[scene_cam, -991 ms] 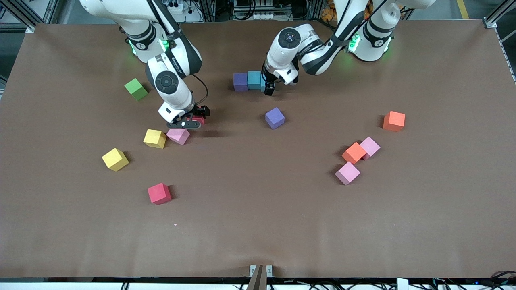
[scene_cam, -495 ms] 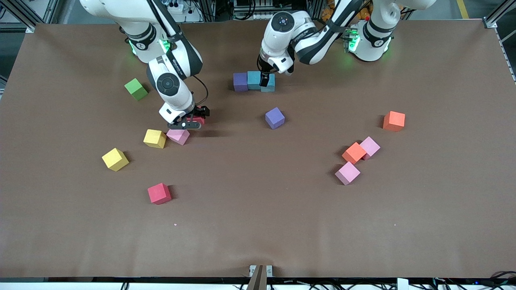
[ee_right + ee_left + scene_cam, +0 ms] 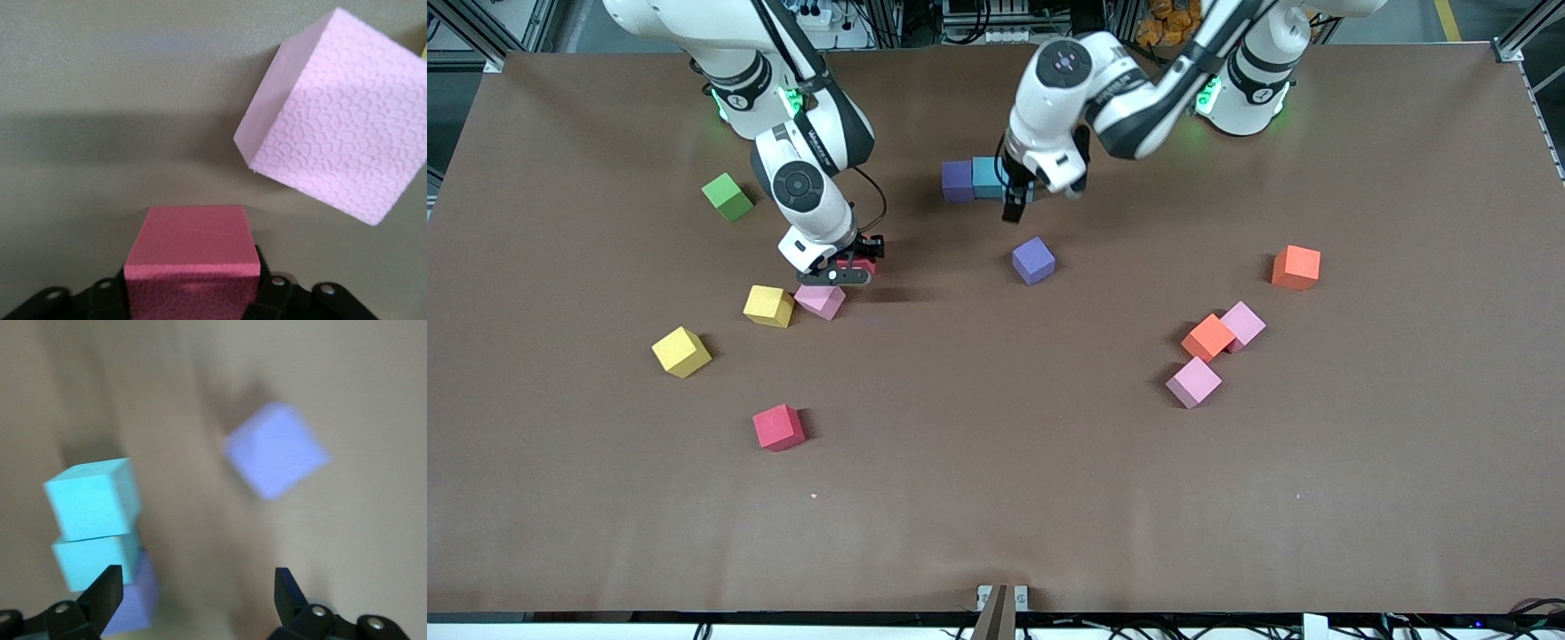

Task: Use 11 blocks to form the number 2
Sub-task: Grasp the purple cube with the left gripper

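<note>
Two Franka arms work over a brown table strewn with small matte foam cubes. The right gripper is closing on a red block, low just beside a pink block whose pebbled face fills much of the right wrist view. That pink block touches a yellow block; a second yellow block and another red block lie nearer the front camera, toward the right arm's end of the table.

The left gripper hangs with its fingers apart and nothing between them, over bare table between a short row of blocks and a lone purple block. The row, all there is of the number 2, holds a purple block touching a light blue block, with a second light blue block at its end, partly hidden in the front view by the arm.

Toward the left arm's end sit an orange block alone, and an orange block touching a pink block, with another pink block just beside them. A green cube stands apart near the right arm's base.
</note>
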Robot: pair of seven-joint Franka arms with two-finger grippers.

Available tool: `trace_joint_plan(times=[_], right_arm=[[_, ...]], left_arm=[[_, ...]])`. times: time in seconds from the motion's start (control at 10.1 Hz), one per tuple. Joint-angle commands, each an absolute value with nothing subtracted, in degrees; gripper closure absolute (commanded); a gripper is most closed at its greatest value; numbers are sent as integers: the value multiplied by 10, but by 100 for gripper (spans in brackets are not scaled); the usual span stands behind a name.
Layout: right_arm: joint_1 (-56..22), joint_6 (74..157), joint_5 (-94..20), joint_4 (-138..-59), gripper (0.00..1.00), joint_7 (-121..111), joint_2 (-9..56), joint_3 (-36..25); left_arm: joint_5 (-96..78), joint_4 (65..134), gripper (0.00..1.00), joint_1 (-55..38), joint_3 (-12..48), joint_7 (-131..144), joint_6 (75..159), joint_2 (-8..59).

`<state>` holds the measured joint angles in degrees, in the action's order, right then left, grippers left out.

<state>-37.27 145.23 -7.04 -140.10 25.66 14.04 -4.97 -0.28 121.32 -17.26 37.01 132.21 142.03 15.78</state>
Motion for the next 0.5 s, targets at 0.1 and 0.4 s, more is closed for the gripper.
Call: trace_joint_plan(times=[0.1, 0.4], right_arm=[[-374, 1451, -82, -1404, 86, 263, 129, -47], [-374, 1427, -82, -1402, 91, 263, 101, -46]], left_arm=[[48, 1118, 0, -138, 374, 1139, 1380, 237], [108, 1099, 0, -142, 374, 1058, 1378, 307]])
